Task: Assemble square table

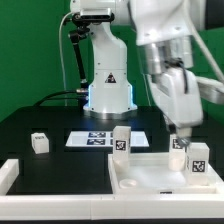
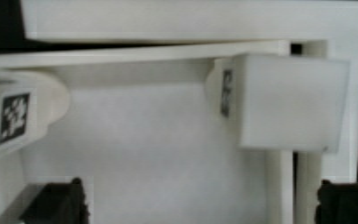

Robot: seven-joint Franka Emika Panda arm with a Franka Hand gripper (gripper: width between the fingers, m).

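The white square panel [image 1: 150, 178] lies with its rimmed, recessed side up at the exterior view's front right. White block legs with marker tags stand on it at its far left corner [image 1: 121, 140], near its right edge [image 1: 199, 160] and under the gripper [image 1: 181, 144]. A fourth leg [image 1: 40, 143] lies loose on the black table at the left. My gripper [image 1: 180, 128] hangs just above the panel's far right part. In the wrist view the gripper [image 2: 202, 205] is open and empty over the recessed panel [image 2: 140, 150], with one leg [image 2: 282, 100] in a rim corner and another [image 2: 7, 112] at the frame edge.
The marker board [image 1: 97, 139] lies flat on the black table in front of the robot base [image 1: 108, 95]. A long white bar [image 1: 8, 176] edges the table at the exterior view's front left. A green backdrop stands behind.
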